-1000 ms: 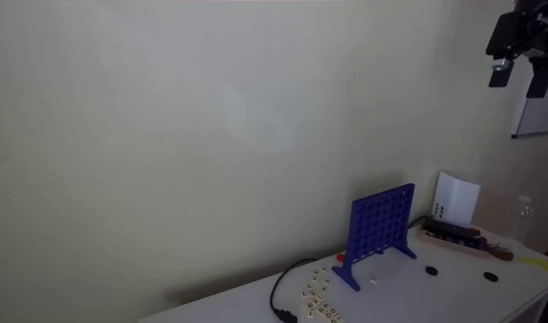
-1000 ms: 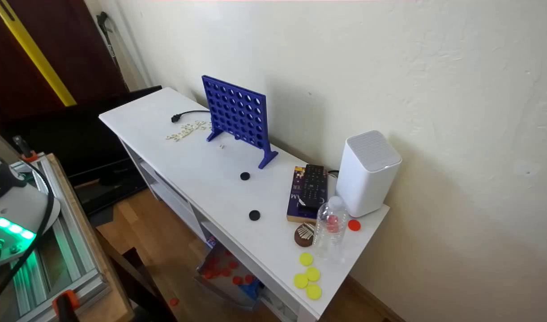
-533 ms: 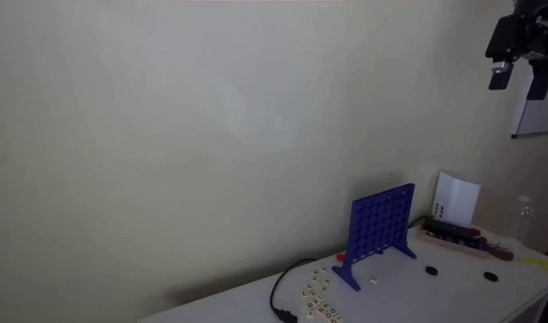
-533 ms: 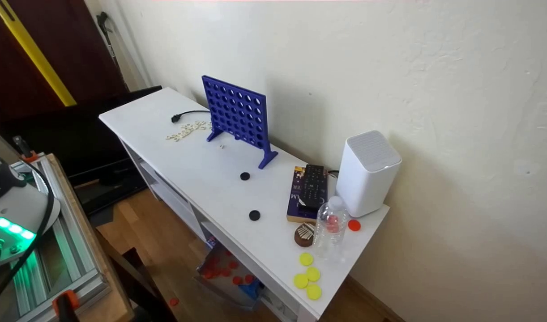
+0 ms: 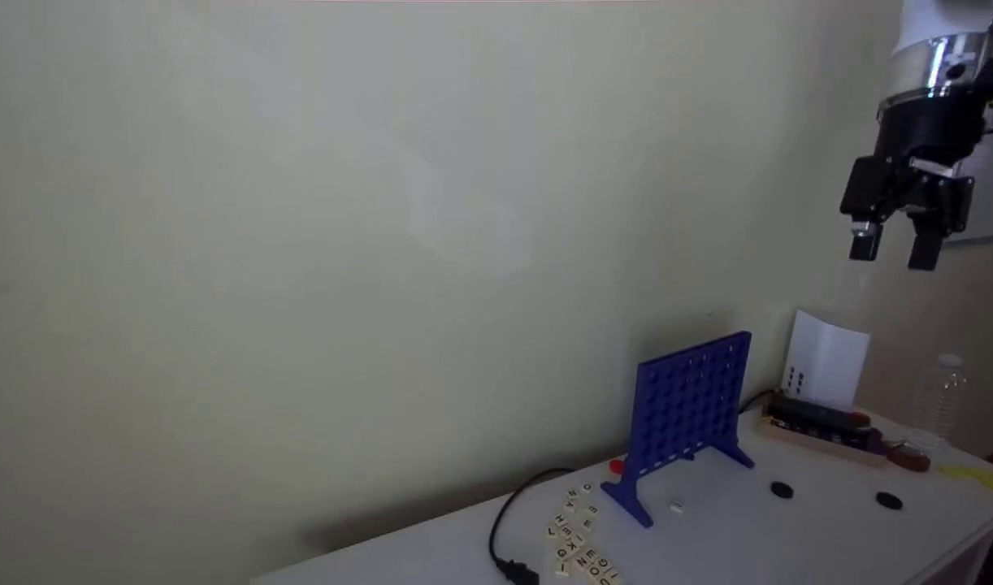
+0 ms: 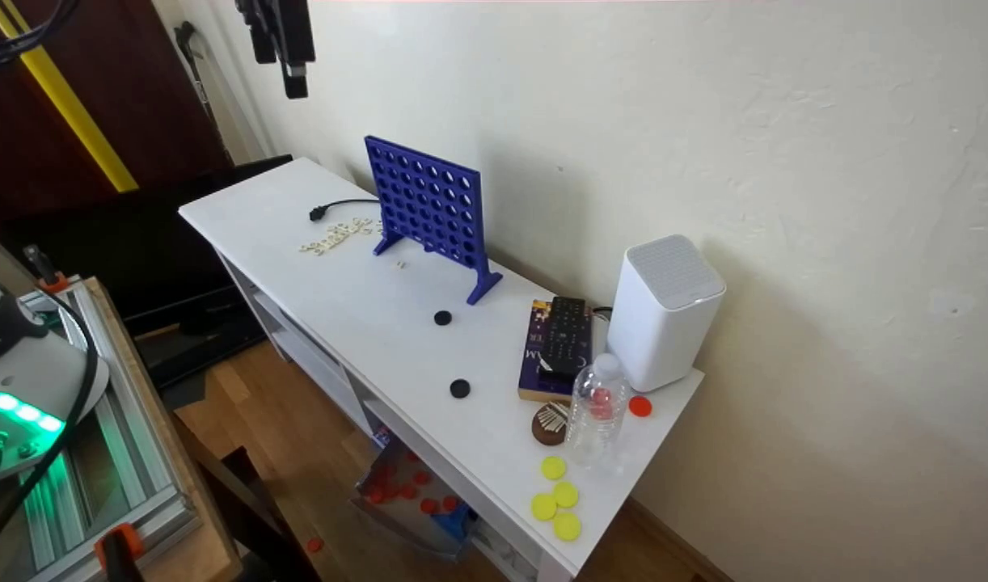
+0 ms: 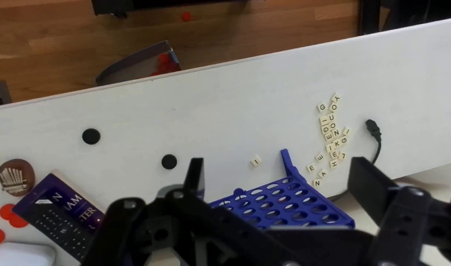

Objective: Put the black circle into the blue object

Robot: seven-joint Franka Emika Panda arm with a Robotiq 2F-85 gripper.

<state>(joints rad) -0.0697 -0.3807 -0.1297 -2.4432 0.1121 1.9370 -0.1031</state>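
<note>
Start with the white table (image 6: 348, 299), long and beneath nearly everything worth naming. On it, find the blue frame (image 6: 426, 202), upright on its feet and well apart from the white box (image 6: 665, 315) at one end. High over the tabletop, see the claw (image 5: 895, 250) hanging with fingers (image 7: 195, 171) spread wide, holding nothing. Below, lying flat on the table, pick out a black disc (image 7: 169, 162) near the frame and a farther black disc (image 7: 91, 136); from the task words, cannot tell the wanted one. Smallest of all, note the letter tiles (image 7: 329, 137), with a lone tile (image 7: 255, 161) between the closer disc and a foot of the frame.

Judge the step in hand as the approach, with the pick-up not yet done. To do it well, shift sideways toward the discs before dropping: in the wrist view, see both outside the gap between the fingers, and the frame inside it. For so thin a disc, expect to bring the tips almost to the tabletop, then close gently on the rim.

Against half a second ago, find the claw lower, with more of the arm (image 5: 935, 69) showing, in an exterior view, and newly in sight, fingertips (image 6: 297, 87) near the top, in an exterior view. See the finger gap about as wide as then, and discs and frame unmoved.
</note>
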